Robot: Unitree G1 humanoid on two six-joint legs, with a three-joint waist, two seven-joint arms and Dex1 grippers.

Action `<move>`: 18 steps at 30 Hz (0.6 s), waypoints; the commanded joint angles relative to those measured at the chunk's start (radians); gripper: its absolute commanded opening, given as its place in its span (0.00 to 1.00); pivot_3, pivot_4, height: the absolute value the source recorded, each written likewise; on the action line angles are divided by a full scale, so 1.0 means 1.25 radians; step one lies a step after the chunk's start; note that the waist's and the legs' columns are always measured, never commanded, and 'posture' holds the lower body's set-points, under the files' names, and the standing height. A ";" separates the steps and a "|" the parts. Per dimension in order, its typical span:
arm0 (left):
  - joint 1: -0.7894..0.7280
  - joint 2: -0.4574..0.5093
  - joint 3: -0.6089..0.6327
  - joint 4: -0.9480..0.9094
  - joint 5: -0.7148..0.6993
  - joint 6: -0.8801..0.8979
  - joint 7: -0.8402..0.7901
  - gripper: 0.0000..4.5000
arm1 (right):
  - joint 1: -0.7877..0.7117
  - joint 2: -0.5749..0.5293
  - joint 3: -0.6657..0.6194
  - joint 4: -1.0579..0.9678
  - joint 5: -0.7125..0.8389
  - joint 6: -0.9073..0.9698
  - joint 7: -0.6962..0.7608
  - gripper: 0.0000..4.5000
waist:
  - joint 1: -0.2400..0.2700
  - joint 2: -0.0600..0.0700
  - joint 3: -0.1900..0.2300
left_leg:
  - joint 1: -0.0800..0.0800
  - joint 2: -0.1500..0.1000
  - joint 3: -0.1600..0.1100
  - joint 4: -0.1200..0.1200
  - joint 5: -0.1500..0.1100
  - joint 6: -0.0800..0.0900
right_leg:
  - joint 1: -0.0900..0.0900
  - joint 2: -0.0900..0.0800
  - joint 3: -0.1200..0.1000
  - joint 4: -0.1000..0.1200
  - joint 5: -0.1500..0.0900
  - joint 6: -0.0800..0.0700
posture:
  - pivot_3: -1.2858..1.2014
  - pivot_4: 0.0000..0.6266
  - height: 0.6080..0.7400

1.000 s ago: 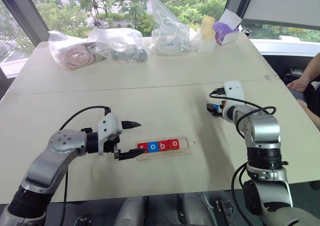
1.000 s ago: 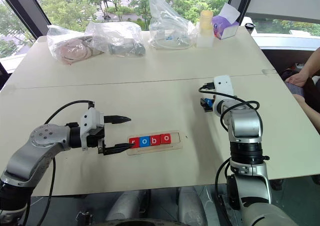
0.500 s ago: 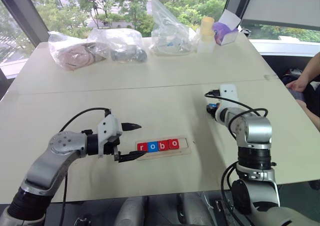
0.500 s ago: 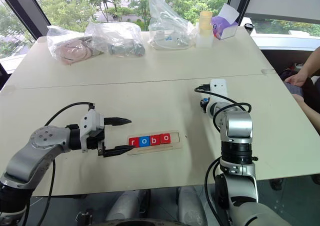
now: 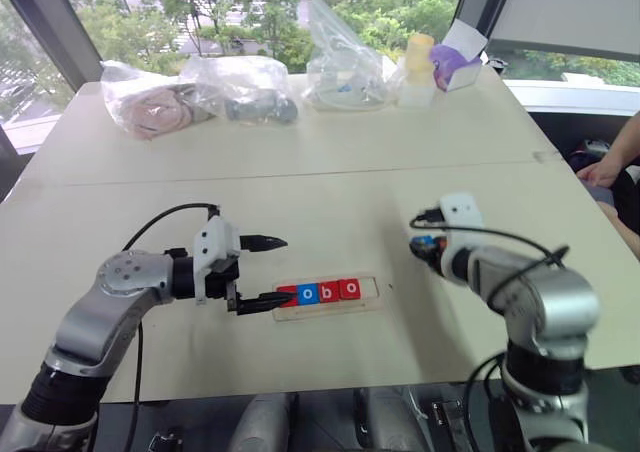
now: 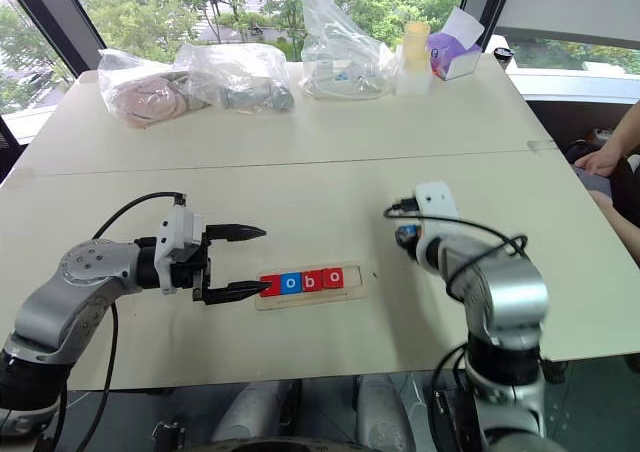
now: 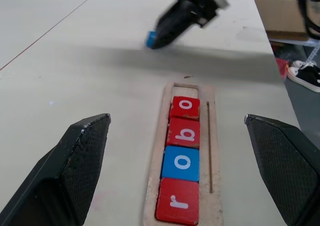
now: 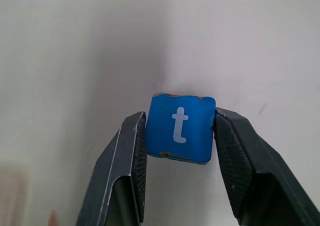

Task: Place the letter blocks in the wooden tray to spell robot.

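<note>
The wooden tray (image 5: pixel 330 297) lies on the pale table (image 5: pixel 330 187), near its front edge and lengthwise along that edge. Four letter blocks sit in it in a touching row: a red r (image 7: pixel 177 206) at the tray's left end, then a blue o (image 7: pixel 181 162), a red b (image 7: pixel 184 133) and a red o (image 7: pixel 185 106). Past the red o, the last slot at the tray's right end is bare wood, bounded by the raised rim.

The left gripper (image 5: pixel 262 271) hangs at the tray's left end, pointing along it, jaws spread wide and holding nothing. One finger (image 7: pixel 75 158) stands on the far side of the tray and the other on its near side, by the r block, so the tray's end lies between them.

The right gripper (image 8: pixel 180 136) is to the right of the tray and a little farther from the front edge, apart from it with bare table between. Its jaws are closed on the blue t block (image 8: pixel 181 128), one pad on each side edge, the letter face showing upright between them.

Between the tray and the far edge the table is wide and open. Along that far edge, well away from the tray, lie clear plastic bags (image 5: pixel 250 87), a pale bottle (image 5: pixel 417 67) and a purple box (image 5: pixel 455 67). A person's arm (image 5: pixel 612 157) shows beyond the table's right edge.
</note>
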 commanded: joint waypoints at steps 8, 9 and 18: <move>-0.048 -0.038 0.032 0.016 -0.057 -0.004 -0.011 1.00 | 0.093 -0.065 -0.098 -0.132 0.251 0.006 -0.087 0.60 | -0.002 0.000 0.000 | 0.000 0.001 0.000 0.001 0.000 0.000 | 0.001 0.000 0.000 0.000 0.000 0.000 | 0.52 0.24 1.00; -0.053 -0.044 0.038 0.017 -0.070 0.006 -0.003 1.00 | 0.088 -0.071 -0.102 -0.127 0.274 0.006 -0.100 0.70 | -0.001 0.000 0.000 | 0.000 0.000 0.000 0.001 0.000 0.000 | 0.001 0.000 0.000 0.000 0.000 0.000 | 0.52 0.24 1.00; -0.069 -0.034 0.052 -0.003 -0.124 0.071 0.001 1.00 | -0.011 -0.413 -0.043 -0.022 0.476 -0.045 0.138 1.00 | 0.000 0.000 0.000 | 0.000 0.000 0.000 0.001 0.000 0.000 | 0.002 0.000 -0.001 -0.001 0.000 0.000 | 0.52 0.24 1.00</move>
